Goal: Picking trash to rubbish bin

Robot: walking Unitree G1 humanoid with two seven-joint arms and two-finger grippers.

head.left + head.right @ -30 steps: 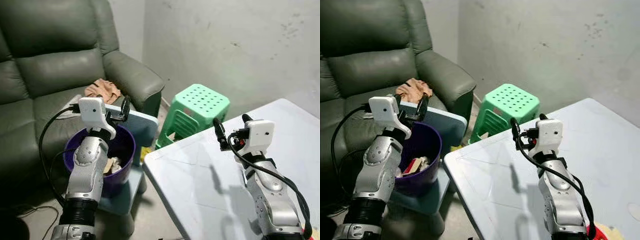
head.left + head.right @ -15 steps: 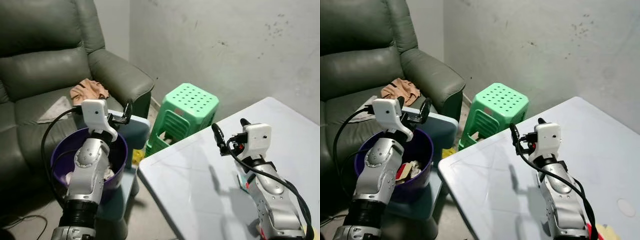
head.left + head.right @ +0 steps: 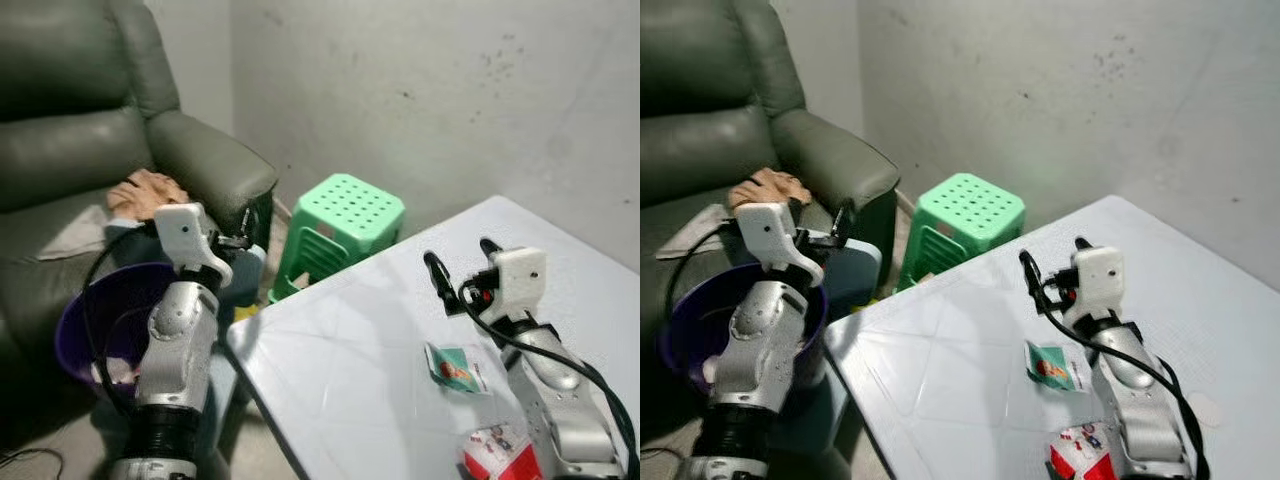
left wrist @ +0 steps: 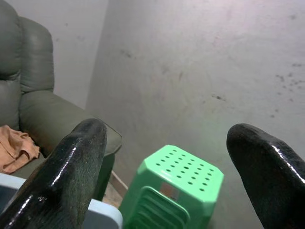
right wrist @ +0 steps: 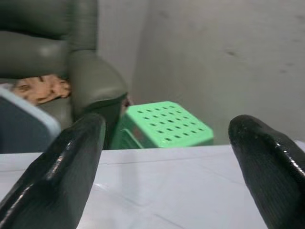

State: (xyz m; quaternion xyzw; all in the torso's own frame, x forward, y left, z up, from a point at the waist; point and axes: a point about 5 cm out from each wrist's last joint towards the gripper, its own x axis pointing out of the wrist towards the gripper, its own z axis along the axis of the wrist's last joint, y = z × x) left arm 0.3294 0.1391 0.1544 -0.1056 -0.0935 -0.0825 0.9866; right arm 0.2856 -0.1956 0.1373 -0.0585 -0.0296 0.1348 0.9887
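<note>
My right gripper (image 3: 462, 270) hovers wide open and empty above the white table (image 3: 340, 350), just beyond a green wrapper (image 3: 455, 367). My left gripper (image 4: 167, 157), open and empty too, hangs beyond and to the right of the purple bin (image 3: 85, 315).

**No legible writing in view**

Nothing here can be read. The green packet (image 3: 455, 366) lying on the white table (image 3: 340, 350) carries a small printed picture, but any lettering on it is too small and blurred to make out. The red-and-white package (image 3: 497, 452) at the table's near edge shows dark marks that may be print, equally unreadable. The green stool (image 3: 345, 215) bears no readable label.
</note>
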